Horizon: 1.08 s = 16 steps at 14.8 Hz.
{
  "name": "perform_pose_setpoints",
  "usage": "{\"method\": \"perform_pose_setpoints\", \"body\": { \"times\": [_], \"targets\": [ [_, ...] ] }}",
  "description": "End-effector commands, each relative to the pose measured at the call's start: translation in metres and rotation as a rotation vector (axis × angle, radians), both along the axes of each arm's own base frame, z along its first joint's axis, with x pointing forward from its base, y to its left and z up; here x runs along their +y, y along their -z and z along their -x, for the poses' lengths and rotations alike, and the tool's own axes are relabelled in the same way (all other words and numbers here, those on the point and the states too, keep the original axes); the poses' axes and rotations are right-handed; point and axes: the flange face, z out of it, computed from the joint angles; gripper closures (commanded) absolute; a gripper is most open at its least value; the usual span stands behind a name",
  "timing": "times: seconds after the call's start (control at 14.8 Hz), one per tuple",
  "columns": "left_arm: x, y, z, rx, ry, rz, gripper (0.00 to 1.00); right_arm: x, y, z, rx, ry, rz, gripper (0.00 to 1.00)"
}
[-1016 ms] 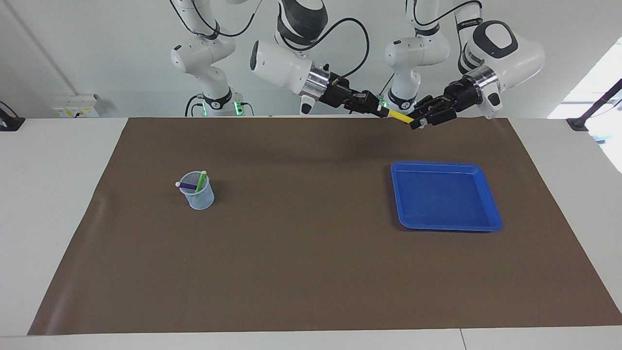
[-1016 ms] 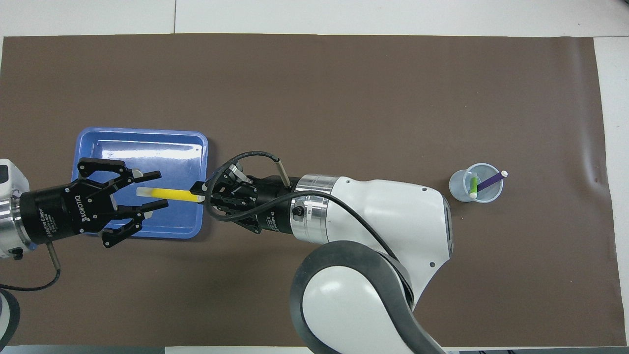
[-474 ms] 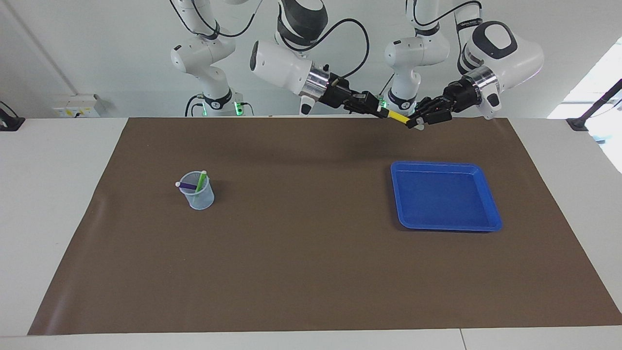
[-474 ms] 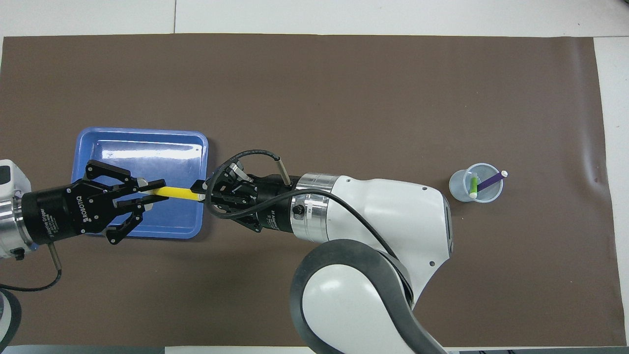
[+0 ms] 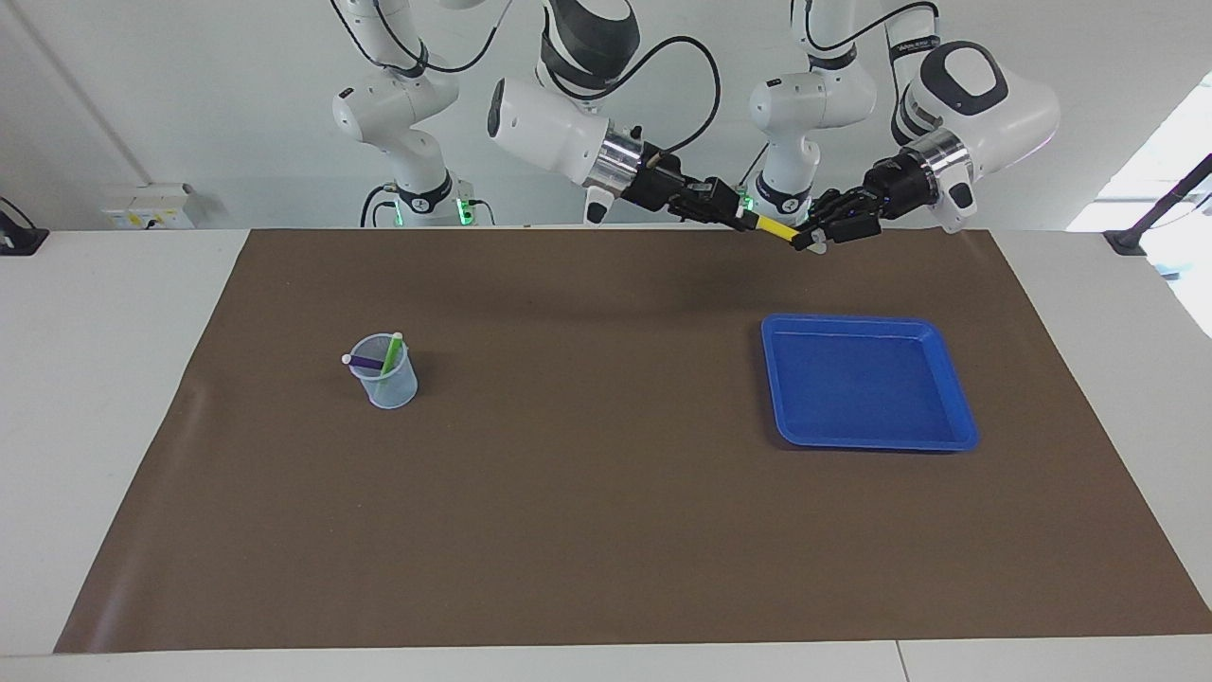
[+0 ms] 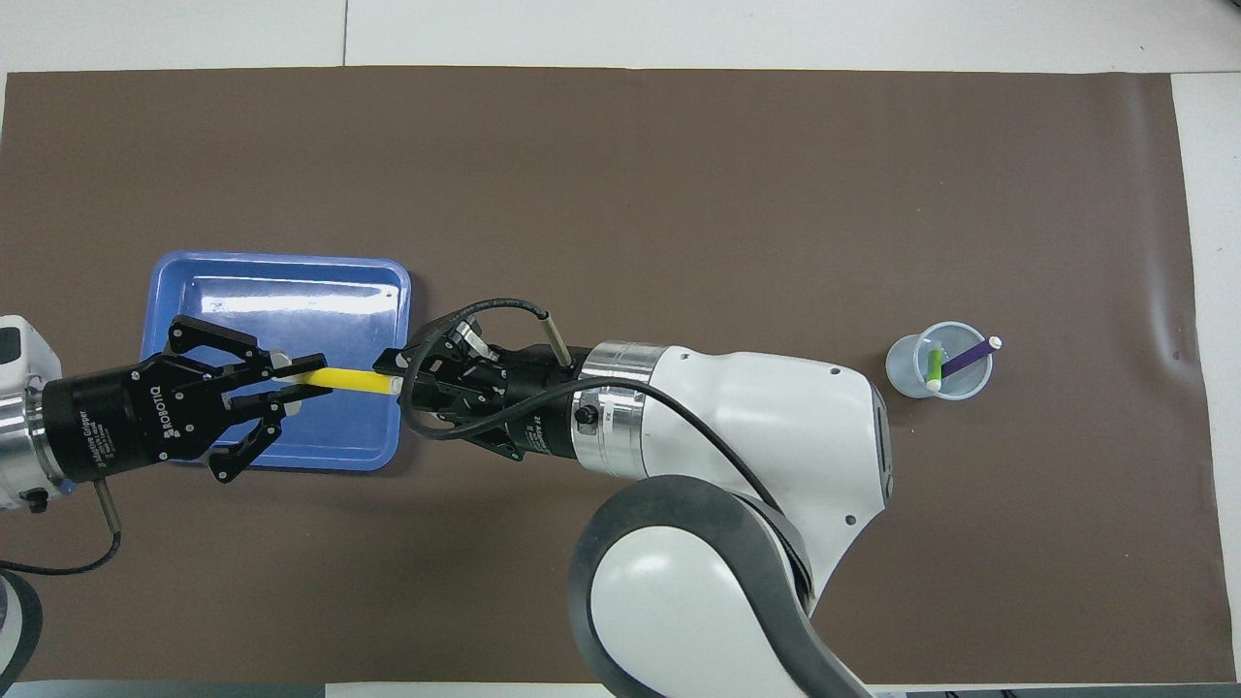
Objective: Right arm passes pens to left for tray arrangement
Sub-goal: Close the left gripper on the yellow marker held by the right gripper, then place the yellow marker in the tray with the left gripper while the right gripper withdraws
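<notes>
The yellow pen [image 6: 349,376] [image 5: 781,229] hangs level in the air between both grippers, over the blue tray's edge nearest the table's middle. My left gripper [image 6: 291,383] [image 5: 812,239] is shut on its pale-capped end. My right gripper [image 6: 393,388] [image 5: 746,220] is at the pen's other end, its fingers spread slightly apart. The blue tray [image 6: 281,267] [image 5: 857,324] lies toward the left arm's end of the table with nothing in it. The green pen [image 6: 935,366] [image 5: 391,350] and the purple pen [image 6: 970,356] [image 5: 365,361] stand in a clear cup [image 6: 906,373] [image 5: 388,388].
A brown mat [image 5: 606,530] covers the table. The clear cup stands toward the right arm's end of it. Two slimmer white arms with green-lit bases [image 5: 426,204] stand at the robots' end, off the mat.
My left gripper has closed its open fingers onto the yellow pen's capped end. My right gripper's fingers have since spread a little at the other end. The pen has barely moved.
</notes>
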Motion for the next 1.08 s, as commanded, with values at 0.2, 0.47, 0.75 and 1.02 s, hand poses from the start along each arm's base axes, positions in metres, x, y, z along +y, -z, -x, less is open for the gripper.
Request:
{"method": "perform_pose_setpoints", "body": {
  "times": [0.2, 0.47, 0.75, 1.02],
  "targets": [
    [0.003, -0.007, -0.001, 0.005, -0.033, -0.002, 1.00, -0.027, -0.012, -0.016, -0.061, 0.027, 0.066, 0.00],
    [-0.001, -0.003, -0.022, 0.000, 0.070, -0.159, 1.00, -0.068, -0.021, -0.024, -0.118, 0.053, 0.134, 0.00],
    [-0.018, -0.004, -0.055, -0.005, 0.231, -0.314, 1.00, -0.109, -0.017, -0.029, -0.171, 0.067, 0.244, 0.00],
    [-0.017, 0.018, -0.095, 0.030, 0.472, -0.474, 1.00, -0.157, 0.001, -0.042, -0.244, 0.026, 0.458, 0.00]
  ]
}}
